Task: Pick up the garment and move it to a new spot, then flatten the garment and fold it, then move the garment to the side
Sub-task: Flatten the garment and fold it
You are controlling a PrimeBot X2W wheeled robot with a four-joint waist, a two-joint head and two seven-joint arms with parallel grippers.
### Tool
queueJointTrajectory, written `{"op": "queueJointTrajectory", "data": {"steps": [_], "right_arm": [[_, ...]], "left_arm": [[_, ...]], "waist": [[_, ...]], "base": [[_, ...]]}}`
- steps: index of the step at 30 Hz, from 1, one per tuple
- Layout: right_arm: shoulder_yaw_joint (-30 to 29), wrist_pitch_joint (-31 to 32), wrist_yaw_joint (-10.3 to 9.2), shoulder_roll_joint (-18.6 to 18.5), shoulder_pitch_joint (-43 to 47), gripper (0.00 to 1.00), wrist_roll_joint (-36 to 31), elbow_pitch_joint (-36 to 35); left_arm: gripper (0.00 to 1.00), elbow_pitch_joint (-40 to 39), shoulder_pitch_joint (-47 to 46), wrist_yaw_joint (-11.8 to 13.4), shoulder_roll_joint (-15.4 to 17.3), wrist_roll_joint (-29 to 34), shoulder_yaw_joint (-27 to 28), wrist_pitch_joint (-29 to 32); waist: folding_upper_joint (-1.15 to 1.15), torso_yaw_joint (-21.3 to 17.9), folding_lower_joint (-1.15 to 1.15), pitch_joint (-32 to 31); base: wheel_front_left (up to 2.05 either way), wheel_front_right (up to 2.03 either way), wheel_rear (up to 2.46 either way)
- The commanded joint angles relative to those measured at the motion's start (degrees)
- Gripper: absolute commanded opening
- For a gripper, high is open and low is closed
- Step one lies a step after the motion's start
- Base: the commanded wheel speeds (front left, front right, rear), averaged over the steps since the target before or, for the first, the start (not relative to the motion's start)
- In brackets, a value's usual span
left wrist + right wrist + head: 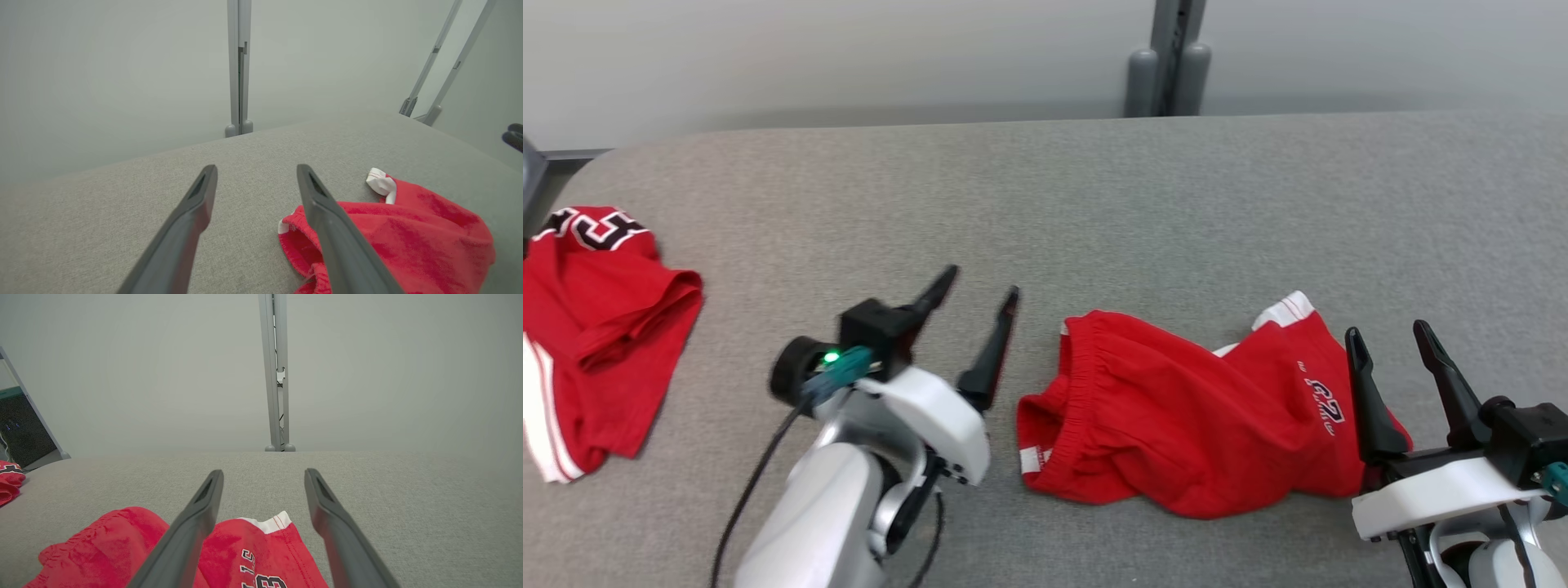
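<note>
Red shorts (1192,416) lie crumpled on the grey table (1094,204) in the head view, between the left hand (982,283) and right hand (1387,330), both spread wide and empty; flattening, folding and setting aside evidently remain. The left wrist view catches the waistband (292,241). The right wrist view adds leg lettering (247,555) and a second red garment (10,482) well apart.
</note>
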Motion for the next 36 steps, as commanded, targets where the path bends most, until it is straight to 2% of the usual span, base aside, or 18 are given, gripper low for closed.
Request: {"op": "queueJointTrajectory", "data": {"steps": [1,12,21,22,23,24,36], "right_arm": [[-0.09,-0.20,0.01,-0.26,-0.64,1.00,0.45,0.32],[0.92,-1.90,0.01,-0.25,-2.17,1.00,2.37,2.82],[1.18,-3.69,0.01,-0.24,-3.22,1.00,3.72,5.25],[1.21,-3.80,0.02,-0.25,-3.35,1.00,4.02,5.54],[1.27,-3.93,0.01,-0.25,-3.44,1.00,4.14,5.74],[1.33,-4.20,0.01,-0.24,-3.45,1.00,4.27,5.94],[0.59,-5.30,0.01,-0.25,-3.84,1.00,5.20,7.80]], "left_arm": [[1.00,0.77,-0.79,-0.32,0.24,-0.24,-0.51,0.77],[1.00,11.19,-4.77,-2.66,-1.30,-8.65,-4.53,12.37],[1.00,15.10,-6.89,-3.53,-1.19,-13.36,-6.67,16.20],[0.94,15.01,-7.39,-3.58,-0.81,-13.13,-7.11,15.84],[0.44,14.64,-7.86,-3.63,-0.56,-12.98,-7.14,14.88],[0.00,14.56,-8.24,-3.67,-0.25,-12.48,-7.39,14.09],[0.00,10.36,-15.96,-2.59,2.47,-3.94,-8.64,0.48]], "waist": [[0.00,-1.06,0.00,0.59],[0.00,-6.02,0.00,2.71],[0.00,-8.59,0.00,3.20],[0.00,-8.86,0.00,3.25],[0.00,-9.08,0.00,3.33],[0.00,-9.27,0.00,3.37],[0.00,-9.61,0.00,3.26]], "base": [[0.00,0.00,0.00],[0.00,0.00,0.00],[0.00,0.00,0.00],[0.00,0.00,0.00],[0.00,0.00,0.00],[0.00,0.00,0.00],[0.00,0.00,0.00]]}}
